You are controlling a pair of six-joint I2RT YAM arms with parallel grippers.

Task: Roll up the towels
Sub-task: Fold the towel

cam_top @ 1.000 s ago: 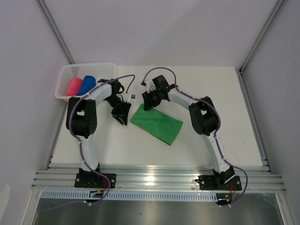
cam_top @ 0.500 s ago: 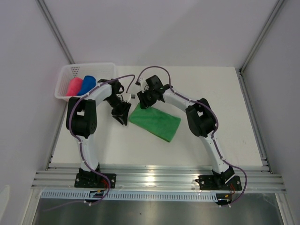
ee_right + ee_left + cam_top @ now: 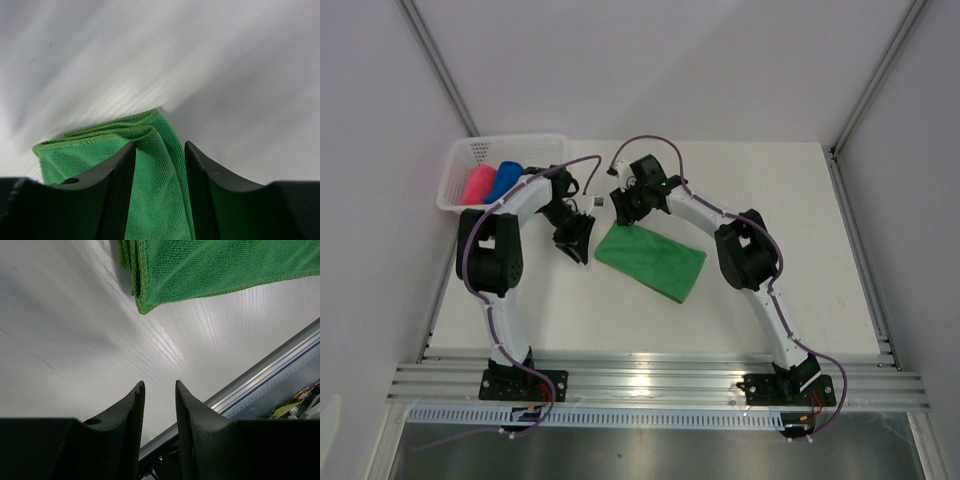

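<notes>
A bright green towel [image 3: 652,259] lies folded flat in the middle of the table. My right gripper [image 3: 621,211] is at its far left corner. In the right wrist view the right gripper [image 3: 160,143] is open, its fingers straddling the layered edge of the green towel [image 3: 75,155], which lies on the table. My left gripper [image 3: 576,242] hovers just left of the towel. In the left wrist view the left gripper [image 3: 160,385] stands narrowly open and empty, with the towel's corner [image 3: 210,265] ahead of it. A pink-red towel [image 3: 478,186] and a blue towel [image 3: 505,179] lie rolled in the basket.
A white mesh basket [image 3: 470,150] sits at the table's far left corner. The aluminium rail [image 3: 660,385] with the arm bases runs along the near edge. Grey walls and slanted frame posts [image 3: 440,70] close the sides.
My right gripper has moved left and slightly away along the towel's far edge to its corner. The green towel has shifted a little left. The left gripper has barely moved.
</notes>
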